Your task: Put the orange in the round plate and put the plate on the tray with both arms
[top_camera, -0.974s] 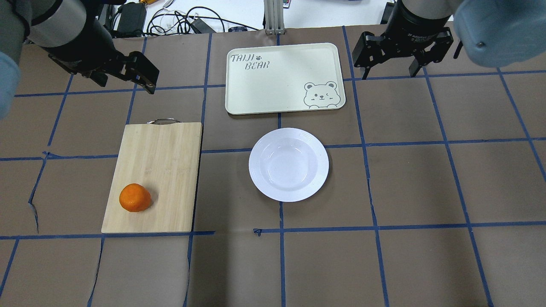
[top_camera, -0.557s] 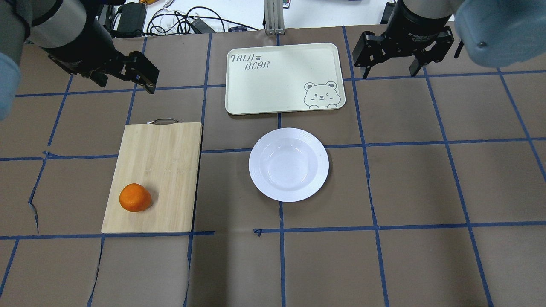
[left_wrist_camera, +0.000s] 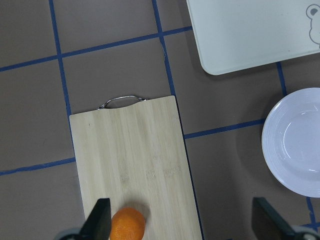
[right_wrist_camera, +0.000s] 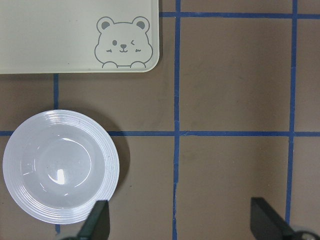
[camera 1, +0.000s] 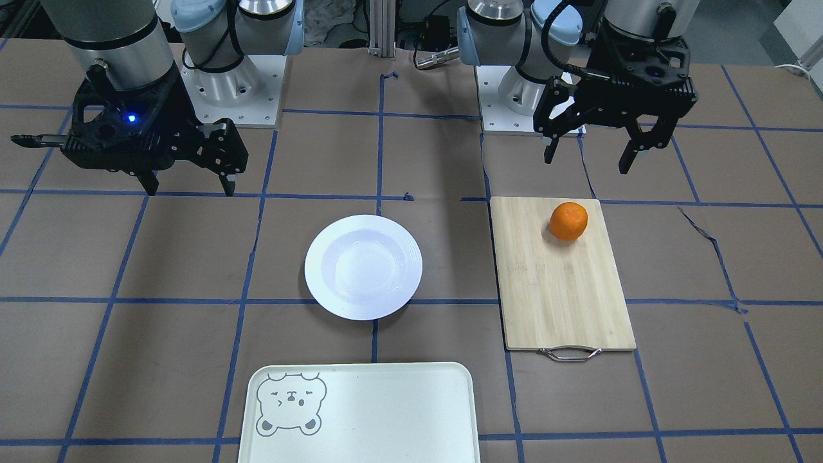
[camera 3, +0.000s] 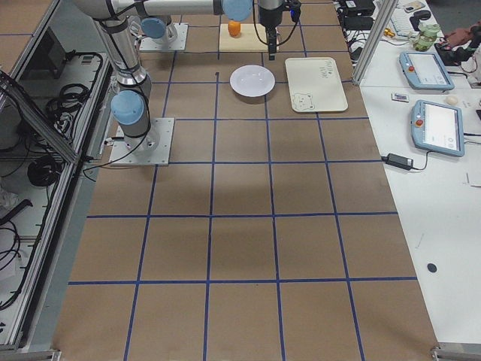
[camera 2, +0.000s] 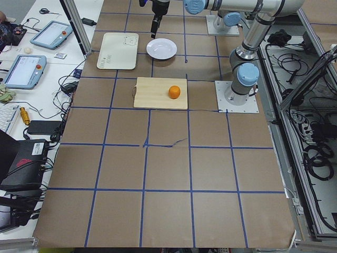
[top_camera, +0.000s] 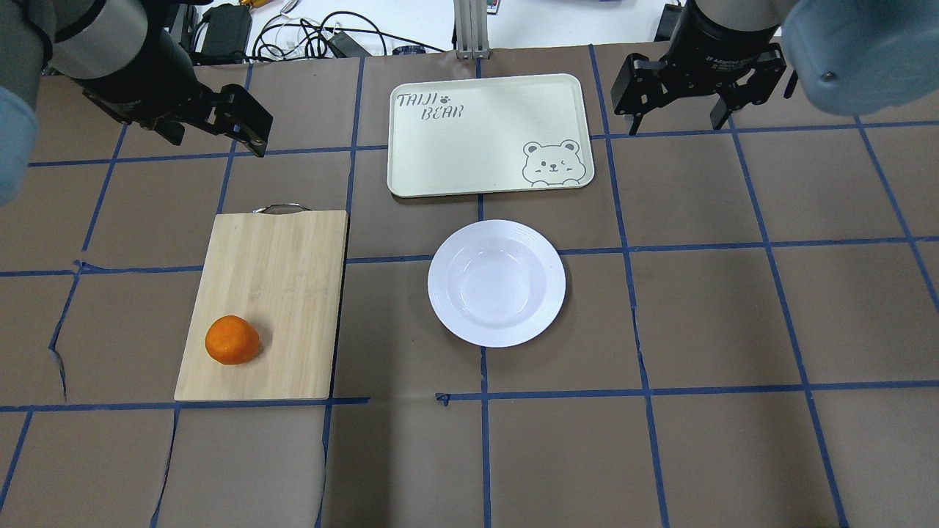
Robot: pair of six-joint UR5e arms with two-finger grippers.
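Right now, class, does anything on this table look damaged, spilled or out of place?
Only the brown table covering: it has jagged tears beside the cutting board, on the robot's left. The orange, round plate and tray look intact; nothing is spilled.

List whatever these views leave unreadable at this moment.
Front-facing view: the tray runs off the bottom edge, so its lettered end is out of frame.
Left wrist view: the bottom edge cuts off the orange's lower part; the right edge cuts the round plate.
Both side views: the left gripper and right gripper are too small to read their jaws.
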